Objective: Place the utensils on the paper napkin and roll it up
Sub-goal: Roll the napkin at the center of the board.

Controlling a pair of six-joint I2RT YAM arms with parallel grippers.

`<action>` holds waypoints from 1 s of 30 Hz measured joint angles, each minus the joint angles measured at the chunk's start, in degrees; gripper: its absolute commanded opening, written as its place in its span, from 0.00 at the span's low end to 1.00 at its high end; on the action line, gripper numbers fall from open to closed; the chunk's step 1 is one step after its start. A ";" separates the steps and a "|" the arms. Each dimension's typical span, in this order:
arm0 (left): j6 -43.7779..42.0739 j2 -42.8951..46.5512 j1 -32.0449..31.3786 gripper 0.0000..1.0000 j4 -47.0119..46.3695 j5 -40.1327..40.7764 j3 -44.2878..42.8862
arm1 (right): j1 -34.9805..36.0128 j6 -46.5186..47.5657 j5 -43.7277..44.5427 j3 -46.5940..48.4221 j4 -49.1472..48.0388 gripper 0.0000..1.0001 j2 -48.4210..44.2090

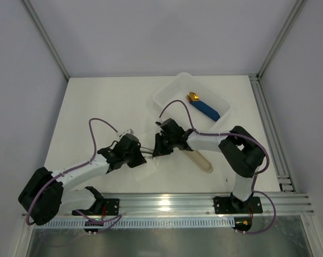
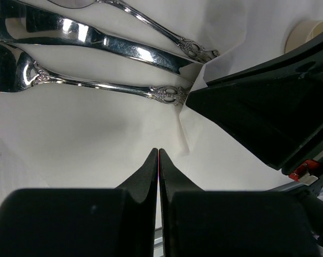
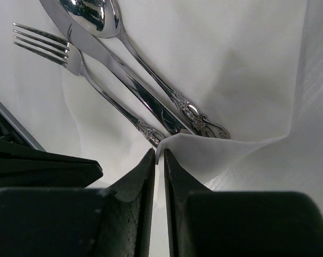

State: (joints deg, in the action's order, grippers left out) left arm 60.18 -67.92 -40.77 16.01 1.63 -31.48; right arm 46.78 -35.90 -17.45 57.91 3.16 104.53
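I work in a robot lab, inside a small test booth; plain pale walls (image 1: 151,32) stand around a white table (image 1: 97,107); metal frame posts (image 1: 44,35) run up the corners; my left arm (image 1: 81,171) and right arm (image 1: 207,140) are bolted to a silver rail (image 1: 177,199); purple cables (image 1: 91,131) loop off them.

silver utensils (image 3: 143,99), white napkin (image 3: 231,64), perhaps beige sleeve (image 1: 200,160)

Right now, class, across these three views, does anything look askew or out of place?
Yes. One corner of the paper napkin is lifted and creased over the handle ends of the utensils, pinched in the right tool. The utensils seem to fan apart toward their heads rather than lying parallel. A beige sleeve lies loose nearby.
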 measured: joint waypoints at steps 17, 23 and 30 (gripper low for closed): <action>0.92 -6.34 -1.99 0.00 -2.95 0.26 -2.03 | 0.04 0.44 -1.03 1.03 0.20 0.21 1.75; 0.96 -8.83 -2.58 0.00 -4.61 0.28 -3.19 | 0.04 0.83 -1.53 1.70 0.35 0.31 2.12; 1.01 -11.45 -2.80 0.00 -5.92 0.28 -3.98 | 0.02 1.11 -2.05 1.95 0.07 0.46 2.14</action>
State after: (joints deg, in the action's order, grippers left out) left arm 61.19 -79.37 -43.57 10.09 1.91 -35.46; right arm 46.81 -34.79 -19.51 59.86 3.22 106.67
